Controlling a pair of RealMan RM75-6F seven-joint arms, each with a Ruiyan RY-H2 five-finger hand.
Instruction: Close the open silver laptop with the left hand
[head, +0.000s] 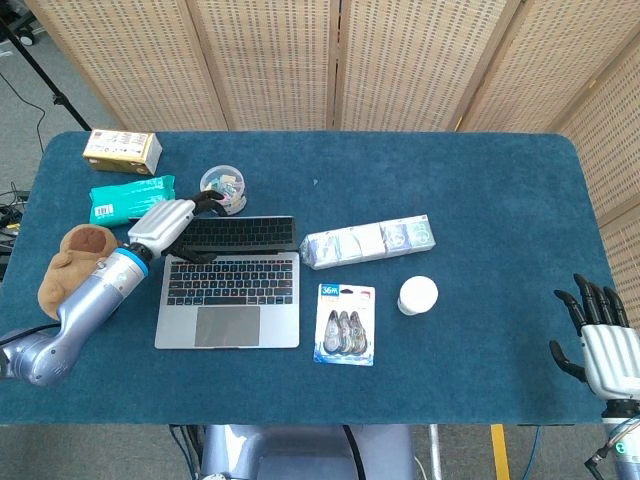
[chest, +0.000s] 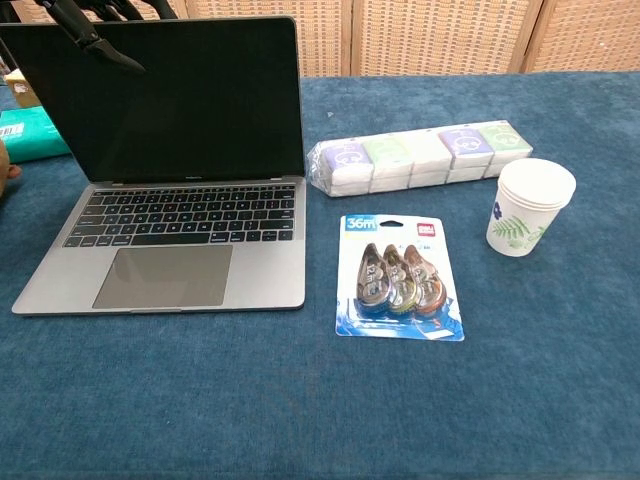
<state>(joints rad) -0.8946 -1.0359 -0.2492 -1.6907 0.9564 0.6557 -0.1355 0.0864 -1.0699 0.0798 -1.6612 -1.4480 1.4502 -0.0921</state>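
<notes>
The silver laptop (head: 228, 295) (chest: 170, 255) sits open on the blue table, left of centre, keyboard toward me. Its dark screen (chest: 160, 100) stands tilted forward; from the head view the lid (head: 240, 232) shows as a narrow strip. My left hand (head: 178, 222) rests on the lid's top left corner, black fingers hooked over the edge. In the chest view only its fingertips (chest: 95, 35) show at the screen's upper left. My right hand (head: 598, 340) hangs off the table's near right corner, fingers spread, holding nothing.
A tissue multipack (head: 367, 242) lies right of the laptop, a correction-tape pack (head: 346, 324) in front of it, a paper cup stack (head: 417, 295) beside. Behind the lid are a small round tub (head: 224, 185), green packet (head: 125, 198), cardboard box (head: 121, 150). A plush toy (head: 72, 268) lies far left.
</notes>
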